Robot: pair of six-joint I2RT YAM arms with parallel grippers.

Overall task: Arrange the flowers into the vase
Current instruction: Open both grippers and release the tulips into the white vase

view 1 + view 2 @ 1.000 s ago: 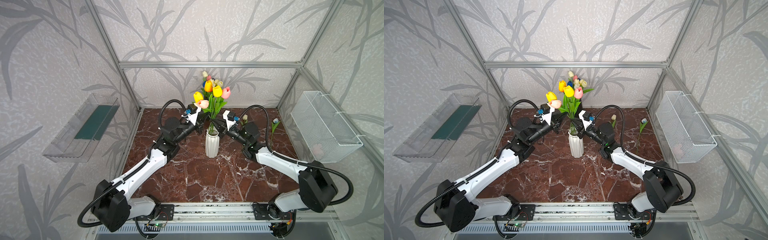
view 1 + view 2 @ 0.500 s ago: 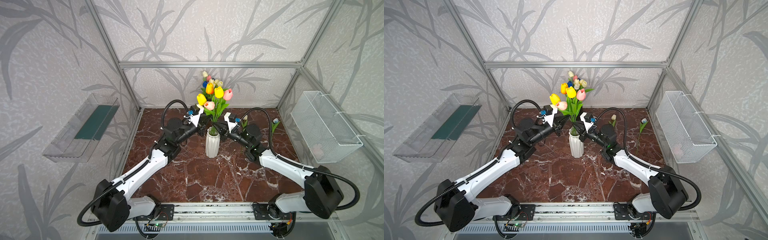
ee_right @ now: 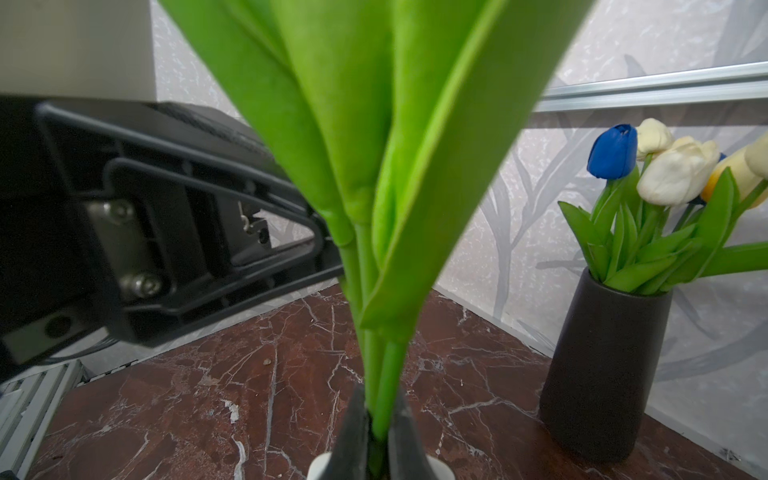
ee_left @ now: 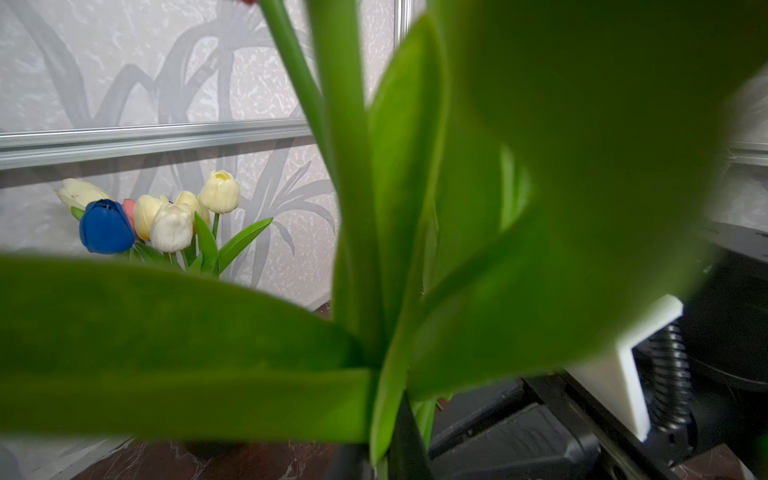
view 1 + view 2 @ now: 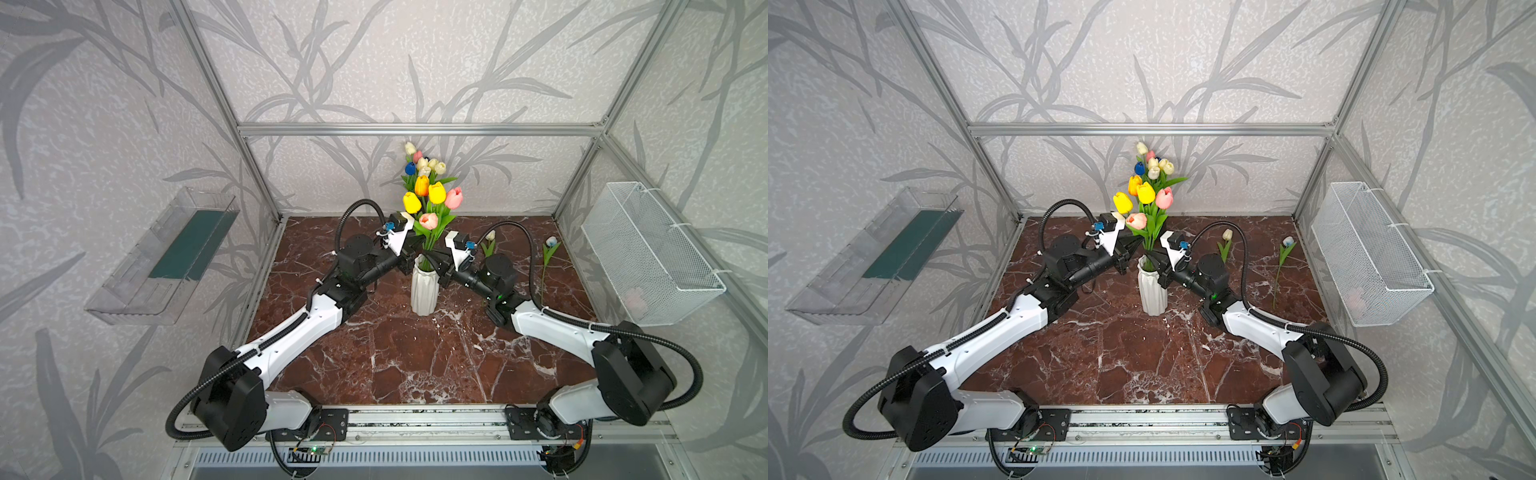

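A white ribbed vase (image 5: 424,291) (image 5: 1152,293) stands mid-table. Flowers rise over its mouth: yellow (image 5: 412,202), orange (image 5: 422,185) and pink (image 5: 428,221) (image 5: 1136,220) tulip heads. My left gripper (image 5: 410,259) (image 5: 1133,254) is at the vase's left rim, shut on a green stem (image 4: 380,432); big leaves hide most of that view. My right gripper (image 5: 435,261) (image 5: 1153,261) is at the right rim, shut on two stems (image 3: 384,399) just above the vase's white rim (image 3: 441,471). Two more tulips (image 5: 490,236) (image 5: 551,241) lie on the table to the right.
At the back stands a dark vase (image 3: 598,374) with blue, cream and white tulips (image 5: 424,162) (image 4: 170,226). A clear tray (image 5: 166,257) hangs on the left wall, a white wire basket (image 5: 648,257) on the right wall. Aluminium posts frame the marble table (image 5: 415,365).
My left gripper has carried the pink and yellow tulips down to the vase's mouth. The right gripper has moved down to the rim with its stems.
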